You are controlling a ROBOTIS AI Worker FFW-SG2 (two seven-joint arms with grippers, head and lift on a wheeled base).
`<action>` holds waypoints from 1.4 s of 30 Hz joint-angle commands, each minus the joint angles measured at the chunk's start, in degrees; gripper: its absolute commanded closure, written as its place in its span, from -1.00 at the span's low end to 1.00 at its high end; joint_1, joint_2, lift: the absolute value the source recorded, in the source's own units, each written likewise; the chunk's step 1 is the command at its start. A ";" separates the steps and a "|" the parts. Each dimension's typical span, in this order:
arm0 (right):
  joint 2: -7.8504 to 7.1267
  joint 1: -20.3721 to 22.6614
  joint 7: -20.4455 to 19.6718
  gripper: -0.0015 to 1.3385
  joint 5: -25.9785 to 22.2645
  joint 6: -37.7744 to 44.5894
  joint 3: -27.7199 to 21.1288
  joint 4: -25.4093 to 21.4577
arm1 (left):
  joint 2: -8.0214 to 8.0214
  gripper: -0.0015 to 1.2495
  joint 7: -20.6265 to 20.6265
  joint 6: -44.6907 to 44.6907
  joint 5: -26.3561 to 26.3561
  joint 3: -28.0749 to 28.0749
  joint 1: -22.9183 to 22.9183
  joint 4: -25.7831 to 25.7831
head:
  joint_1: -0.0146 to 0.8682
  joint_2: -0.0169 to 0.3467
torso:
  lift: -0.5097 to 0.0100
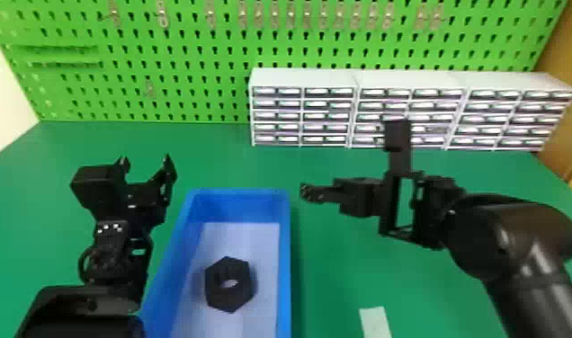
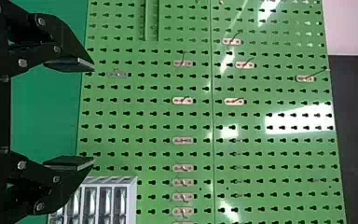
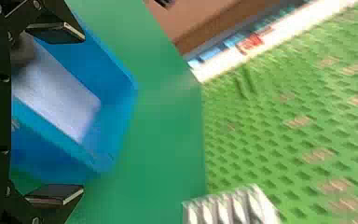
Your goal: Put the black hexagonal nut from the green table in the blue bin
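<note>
Clearly, blue bin [image 1: 284,251] holds black hexagonal nut [image 1: 231,299]; left pincer [image 1: 145,160], right pincer [image 1: 310,193] both gaping.

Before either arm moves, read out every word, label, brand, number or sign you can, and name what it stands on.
No text can be read.
Drawer cabinets: pale patches, too small to tell whether they bear print.
Pale strip on the green table: no print to be made out.
Blue bin and black hexagonal nut: none visible.
</note>
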 commanded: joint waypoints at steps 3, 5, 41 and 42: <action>1.03 2.24 -0.01 -0.75 4.62 -6.02 -5.75 -0.67 | 0.00 -0.15 0.09 0.00 0.00 -0.12 0.09 0.09 | 0.52 -0.59 | 0.59; 1.38 2.86 -0.10 -0.75 5.50 -8.56 -6.98 -0.76 | 0.00 -0.15 0.09 0.00 0.00 -0.12 0.09 0.09 | 0.52 -0.59 | 0.59; 6.83 17.71 -25.32 -0.75 19.65 -46.45 -15.51 1.18 | 0.00 -0.15 0.18 0.00 0.44 -1.09 1.14 0.00 | 0.52 -0.59 | 0.59; 6.83 17.97 -25.76 -0.75 19.65 -47.32 -15.33 1.53 | 0.00 -0.15 0.18 0.00 0.53 -1.09 1.23 0.00 | 0.52 -0.59 | 0.59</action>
